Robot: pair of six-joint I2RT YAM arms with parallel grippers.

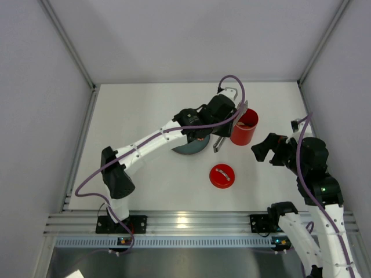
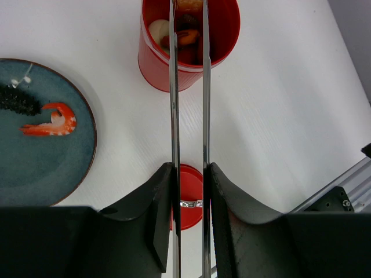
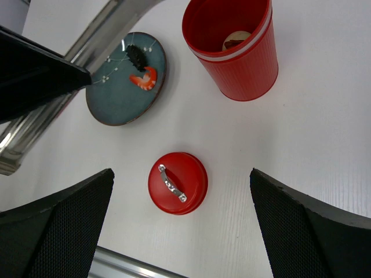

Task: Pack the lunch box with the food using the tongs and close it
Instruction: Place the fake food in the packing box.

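Note:
The red lunch box (image 1: 246, 128) stands open, with a beige disc (image 2: 157, 29) and dark and orange food (image 2: 184, 36) inside. My left gripper (image 2: 190, 169) is shut on the slim silver tongs (image 2: 174, 110). Their two arms stay slightly apart and their tips are above the lunch box (image 2: 155, 65). An orange-red shrimp (image 2: 53, 120) and a dark piece (image 2: 16, 99) lie on the blue-grey plate (image 2: 35, 168). The red lid (image 1: 222, 176) rests handle-up on the table in front of the box. My right gripper (image 1: 264, 149) hangs open to the right of the box and the lid (image 3: 184, 191).
The plate (image 1: 184, 150) lies partly under my left arm, left of the lunch box. An aluminium rail (image 1: 185, 222) runs along the near table edge, just in front of the lid. White walls close off the table on three sides.

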